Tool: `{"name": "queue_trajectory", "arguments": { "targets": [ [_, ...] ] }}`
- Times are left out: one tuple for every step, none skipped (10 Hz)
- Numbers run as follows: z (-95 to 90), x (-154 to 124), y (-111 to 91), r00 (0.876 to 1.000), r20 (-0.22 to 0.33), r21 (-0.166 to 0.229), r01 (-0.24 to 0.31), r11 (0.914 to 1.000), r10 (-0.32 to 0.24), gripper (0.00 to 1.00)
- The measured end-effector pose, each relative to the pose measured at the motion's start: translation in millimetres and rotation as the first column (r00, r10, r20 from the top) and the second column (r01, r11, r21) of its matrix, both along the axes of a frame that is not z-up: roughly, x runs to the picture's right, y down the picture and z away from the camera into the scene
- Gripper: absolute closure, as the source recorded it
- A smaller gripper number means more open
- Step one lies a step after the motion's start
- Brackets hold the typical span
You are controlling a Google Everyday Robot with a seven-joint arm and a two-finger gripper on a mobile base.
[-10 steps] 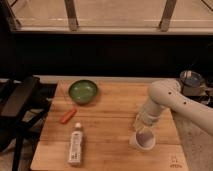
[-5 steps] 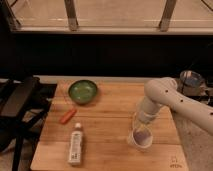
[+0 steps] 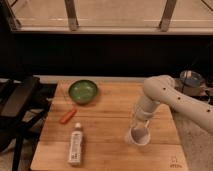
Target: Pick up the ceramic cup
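Camera view: wooden worktop [image 3: 105, 125] seen from above. Ceramic cup [image 3: 138, 136] is held above the worktop at about 4 o'clock from worktop centre, near front edge. Gripper [image 3: 139, 122] comes down from white arm [image 3: 172, 97], directly over cup, at its rim. Green bowl [image 3: 83, 90] at 11 o'clock. Orange carrot-like piece [image 3: 68, 115] at 9 o'clock. Bottle [image 3: 75, 143] lies at 7 o'clock.

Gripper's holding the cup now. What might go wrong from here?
The gripper sits right over the ceramic cup, so a poor grip could let it fall. The cup is held in the air over the wooden table, so a nudge might knock it loose.
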State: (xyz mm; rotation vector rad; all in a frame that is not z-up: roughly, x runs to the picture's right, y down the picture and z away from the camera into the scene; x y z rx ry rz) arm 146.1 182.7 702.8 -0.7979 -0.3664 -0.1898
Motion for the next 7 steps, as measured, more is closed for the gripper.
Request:
{"name": "queue_trajectory", "arguments": {
  "targets": [
    [-1.1, 2, 2, 1.000, 0.001, 0.001, 0.004, 1.0000, -0.004, 0.94],
    [-2.6, 3, 2, 1.000, 0.005, 0.007, 0.007, 0.9999, -0.007, 0.97],
    [-5.2, -2, -6, 1.000, 0.014, 0.030, 0.013, 0.9995, -0.013, 1.00],
    [-9.4, -11, -22, 0.999, 0.027, 0.054, 0.021, 0.9983, -0.022, 1.00],
    [-17.0, -20, -39, 0.999, 0.038, 0.081, 0.025, 0.9964, -0.028, 1.00],
    [-26.0, -24, -51, 0.999, 0.041, 0.097, 0.027, 0.9949, -0.031, 1.00],
    [-33.8, -29, -63, 0.999, 0.044, 0.101, 0.026, 0.9945, -0.031, 1.00]
  ]
}}
